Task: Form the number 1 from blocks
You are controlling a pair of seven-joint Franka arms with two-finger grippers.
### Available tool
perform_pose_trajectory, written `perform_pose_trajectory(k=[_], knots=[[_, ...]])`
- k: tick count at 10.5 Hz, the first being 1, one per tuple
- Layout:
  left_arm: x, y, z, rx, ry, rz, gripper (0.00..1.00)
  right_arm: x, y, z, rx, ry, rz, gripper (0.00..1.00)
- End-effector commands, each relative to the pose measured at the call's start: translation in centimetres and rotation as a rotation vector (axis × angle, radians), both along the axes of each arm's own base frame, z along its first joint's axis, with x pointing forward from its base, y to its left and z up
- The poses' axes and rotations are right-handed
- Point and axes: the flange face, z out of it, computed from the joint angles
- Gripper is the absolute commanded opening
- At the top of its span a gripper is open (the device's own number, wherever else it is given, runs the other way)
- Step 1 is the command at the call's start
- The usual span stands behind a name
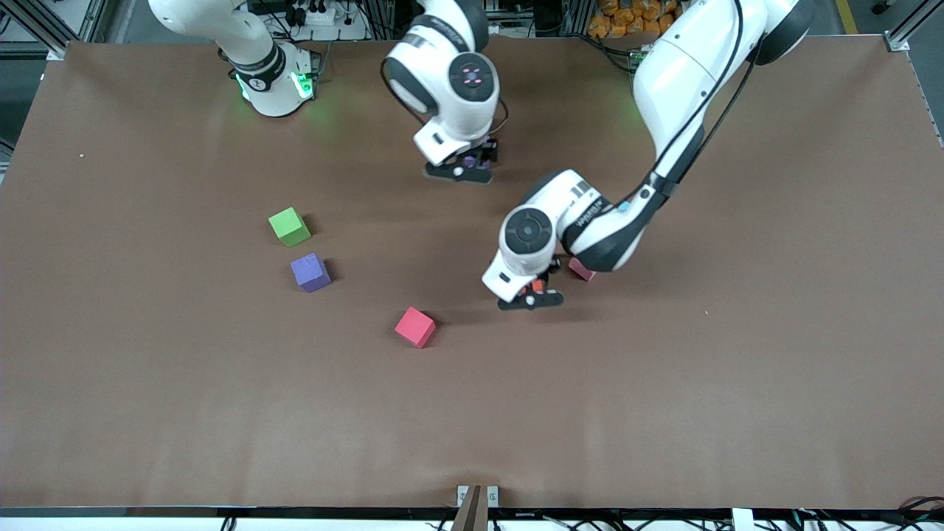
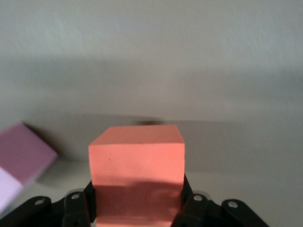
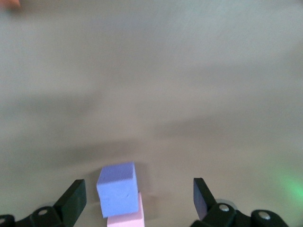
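Grip on the orange block is kept by the left gripper, whose fingers are clamped against the block's sides above the table. A pink block is seen just beside that gripper, partly hidden under the left arm. The right gripper is spread wide and holds nothing; directly beneath it, between its fingers, a light blue block is seen touching a second pink block. Well apart from both grippers, toward the right arm's end of the table, a green cube and a purple cube are found together, with a red block lying nearer the left gripper.
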Motion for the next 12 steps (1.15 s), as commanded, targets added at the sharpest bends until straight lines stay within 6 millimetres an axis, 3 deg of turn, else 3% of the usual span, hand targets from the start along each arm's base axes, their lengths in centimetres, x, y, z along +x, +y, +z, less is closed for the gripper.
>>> perform_pose_trajectory(k=[1, 2, 4, 6, 7, 8, 9, 12], knots=[[-6.2, -1.1, 2.3, -0.003, -0.021, 0.020, 0.00, 6.8, -5.6, 2.6, 0.036, -0.016, -0.101, 1.00], [-9.0, -1.9, 2.2, -0.033, -0.044, 0.035, 0.00, 10.3, -8.8, 3.4, 0.046, -0.042, -0.141, 1.00], [-13.6, -3.7, 1.6, -0.080, -0.067, 0.045, 0.00, 15.1, -14.4, 4.7, 0.083, -0.069, -0.129, 1.00], [-17.8, -6.2, 0.9, -0.070, -0.058, 0.025, 0.00, 18.2, -18.3, 3.1, 0.089, -0.067, -0.106, 1.00], [-19.4, -6.7, 0.2, -0.056, -0.048, 0.015, 0.00, 19.3, -18.6, 1.7, 0.090, -0.076, -0.094, 1.00], [-21.9, -7.4, -0.5, -0.037, -0.039, -0.001, 0.00, 20.7, -18.0, 0.4, 0.107, -0.105, -0.110, 1.00], [-23.0, -7.8, -1.3, -0.025, -0.028, 0.001, 0.00, 21.7, -17.2, -1.2, 0.125, -0.128, -0.113, 1.00], [-23.7, -7.7, -2.3, -0.007, -0.027, -0.010, 0.00, 24.7, -15.1, -5.4, 0.140, -0.155, -0.160, 1.00]])
